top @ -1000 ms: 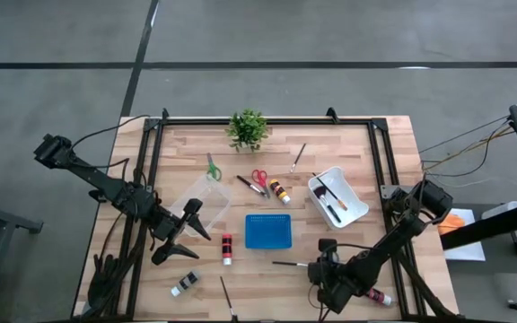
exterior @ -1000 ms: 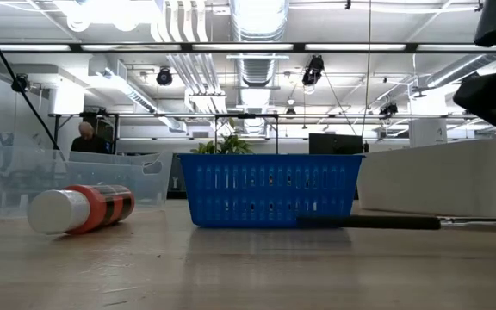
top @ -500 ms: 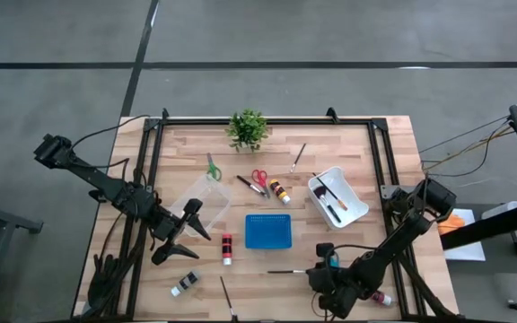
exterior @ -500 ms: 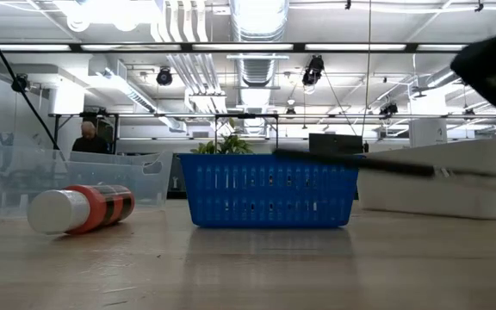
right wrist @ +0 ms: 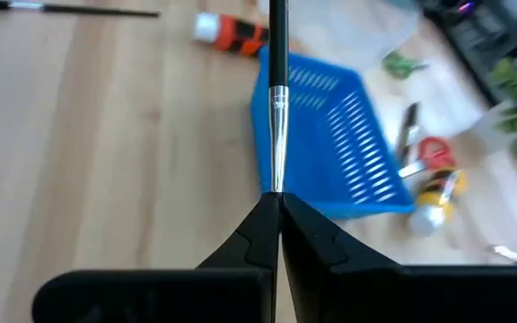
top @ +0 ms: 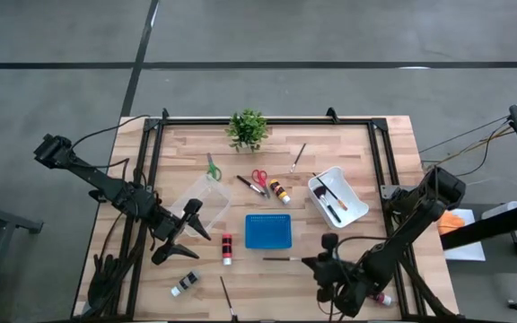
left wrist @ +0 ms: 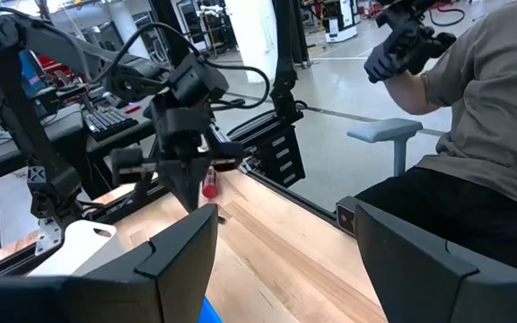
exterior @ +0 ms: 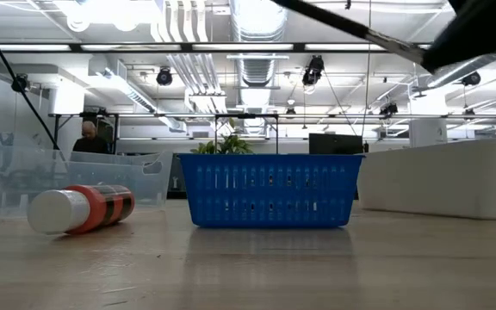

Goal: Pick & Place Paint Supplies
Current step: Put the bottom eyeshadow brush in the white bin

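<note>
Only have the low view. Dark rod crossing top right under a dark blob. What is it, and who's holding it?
Observer: A paint brush, pinched in the shut right gripper. The right wrist view shows it plainly.
Operator: Where over the table?
Observer: In the high view, the brush sticks out along the long side of the blue basket, on the side away from the potted plant.
Operator: Left arm?
Observer: The left gripper is open and empty, at the edge of the clear bin.
</note>
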